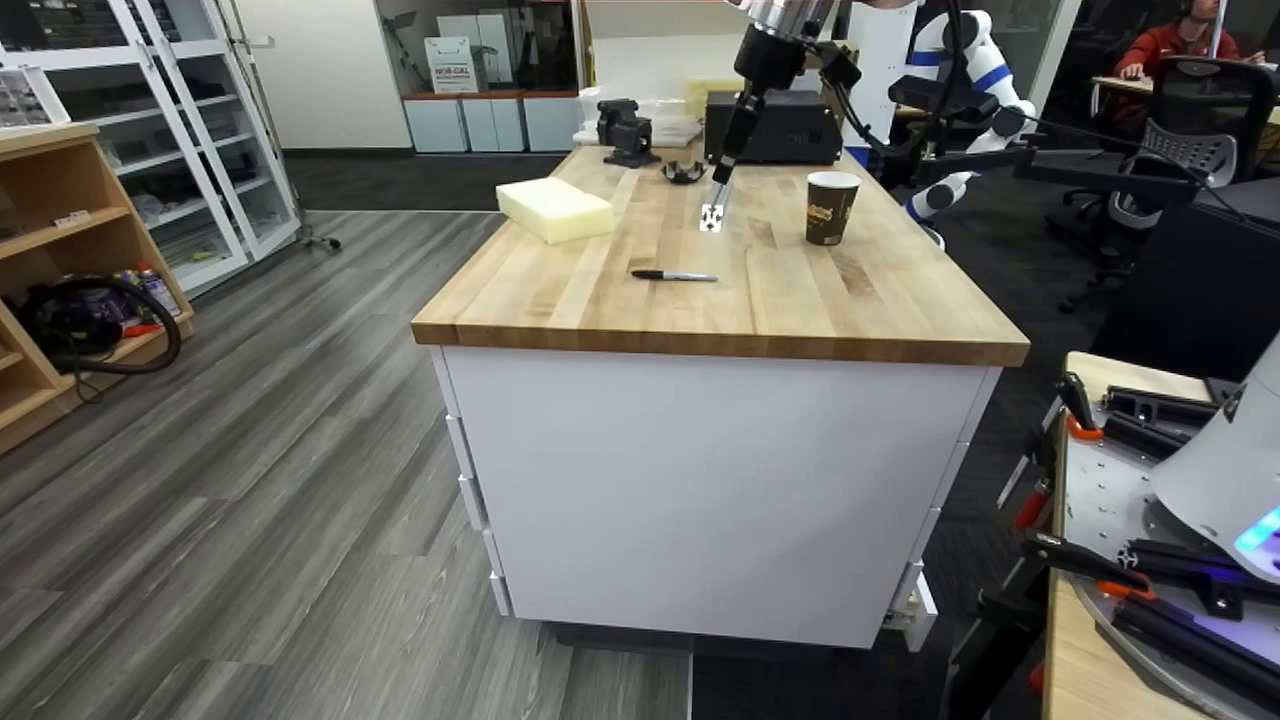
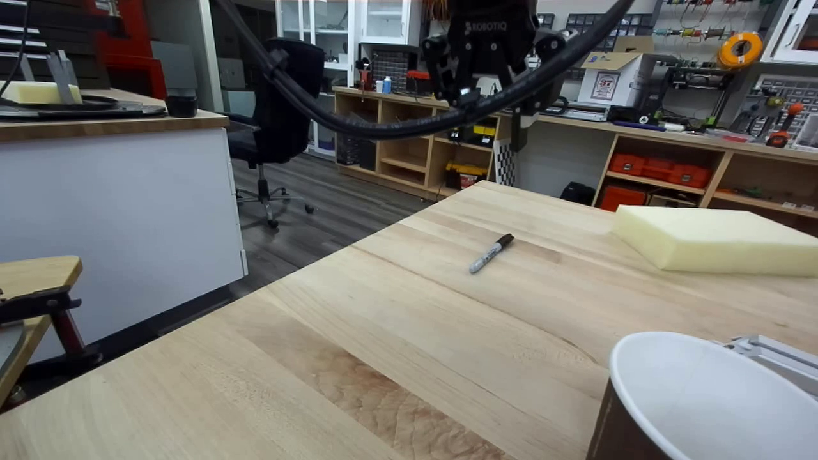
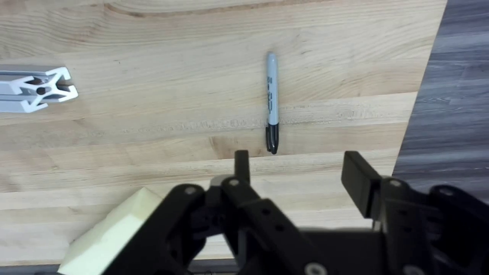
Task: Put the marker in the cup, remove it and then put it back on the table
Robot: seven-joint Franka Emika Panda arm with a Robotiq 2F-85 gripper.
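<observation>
The marker, grey with a black cap, lies flat on the wooden table [image 1: 600, 312], in both exterior views [image 1: 675, 275] [image 2: 491, 254] and in the wrist view [image 3: 272, 95]. The dark brown cup [image 1: 830, 212] with a white rim stands upright on the table. Its white inside shows at the bottom right of an exterior view [image 2: 722, 399]; it is out of the wrist view. My gripper [image 3: 297, 154] is open and empty, above the table. In the wrist view the marker's cap end lies just beyond the fingertips, between their lines. The gripper also shows in both exterior views [image 1: 724, 172] [image 2: 493, 115].
A pale yellow foam block [image 1: 555, 210] lies at the table's edge; it also shows in the wrist view [image 3: 110, 233]. A silver aluminium profile [image 3: 34, 89] lies between cup and foam. A black box [image 1: 775, 128] and a black device [image 1: 627, 132] stand at the back.
</observation>
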